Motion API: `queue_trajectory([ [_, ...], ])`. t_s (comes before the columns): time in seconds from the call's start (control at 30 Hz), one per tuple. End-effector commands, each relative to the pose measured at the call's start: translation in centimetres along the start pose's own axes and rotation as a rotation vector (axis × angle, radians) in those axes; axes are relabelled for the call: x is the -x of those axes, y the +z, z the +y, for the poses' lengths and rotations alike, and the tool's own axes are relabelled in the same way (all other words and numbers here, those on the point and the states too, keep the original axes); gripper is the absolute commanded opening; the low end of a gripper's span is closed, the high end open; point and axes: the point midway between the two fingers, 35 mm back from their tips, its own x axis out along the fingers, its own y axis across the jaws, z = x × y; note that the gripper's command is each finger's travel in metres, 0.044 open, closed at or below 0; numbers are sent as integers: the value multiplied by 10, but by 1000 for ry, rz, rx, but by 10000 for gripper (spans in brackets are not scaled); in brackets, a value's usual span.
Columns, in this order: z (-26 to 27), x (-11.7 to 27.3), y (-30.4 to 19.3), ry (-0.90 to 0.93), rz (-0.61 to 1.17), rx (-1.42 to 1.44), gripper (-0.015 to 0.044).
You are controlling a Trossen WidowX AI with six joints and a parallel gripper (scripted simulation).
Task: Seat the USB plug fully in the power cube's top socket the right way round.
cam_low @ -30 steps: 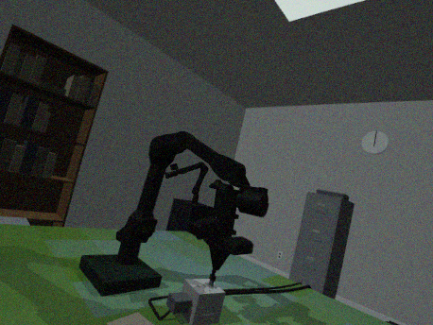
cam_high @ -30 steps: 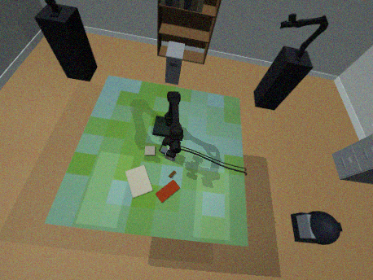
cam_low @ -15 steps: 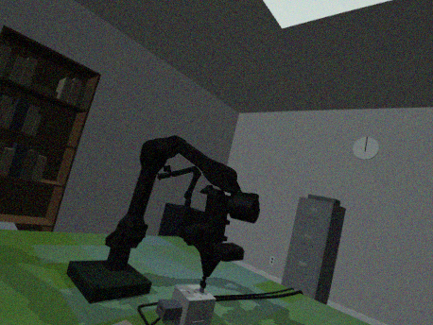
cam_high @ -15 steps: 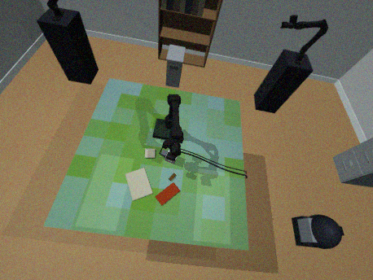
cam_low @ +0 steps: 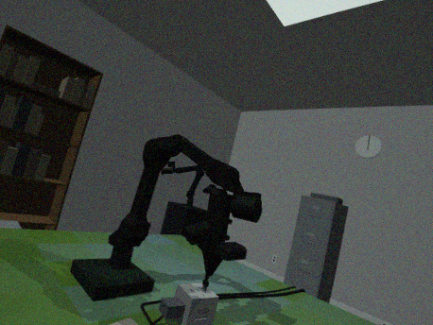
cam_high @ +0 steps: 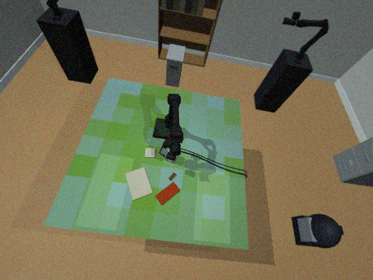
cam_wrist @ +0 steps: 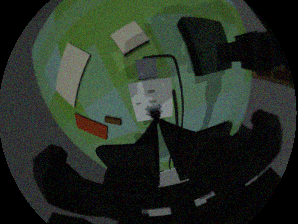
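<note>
The power cube [cam_low: 199,308] [cam_wrist: 138,109] is a pale box standing on the patterned table top, with dark slots in its upper face. My gripper [cam_low: 206,282] [cam_wrist: 157,121] points down over the cube's top, near one edge. Its fingertips are together on the small dark USB plug [cam_wrist: 153,111], low against the top face. The plug is mostly hidden by the fingertips, so its way round and its depth in the socket cannot be told. In the top view the arm largely covers the cube.
A grey adapter block [cam_low: 173,308] [cam_wrist: 146,68] sits at the cube's side. Black cables [cam_high: 216,164] [cam_low: 260,294] run past the cube. A small pale box [cam_high: 150,152] [cam_wrist: 130,37], cream pad [cam_high: 138,184] [cam_wrist: 72,75], red block [cam_high: 168,193] [cam_wrist: 91,126] and brown piece [cam_high: 173,177] [cam_wrist: 113,120] lie nearby.
</note>
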Motion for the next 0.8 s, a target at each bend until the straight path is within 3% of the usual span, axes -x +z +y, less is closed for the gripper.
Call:
queue_trajectory([
  [0.0,0,-1,-1,-1,5,3,0],
  [0.77,0,-4,0,-1,5,3,0],
])
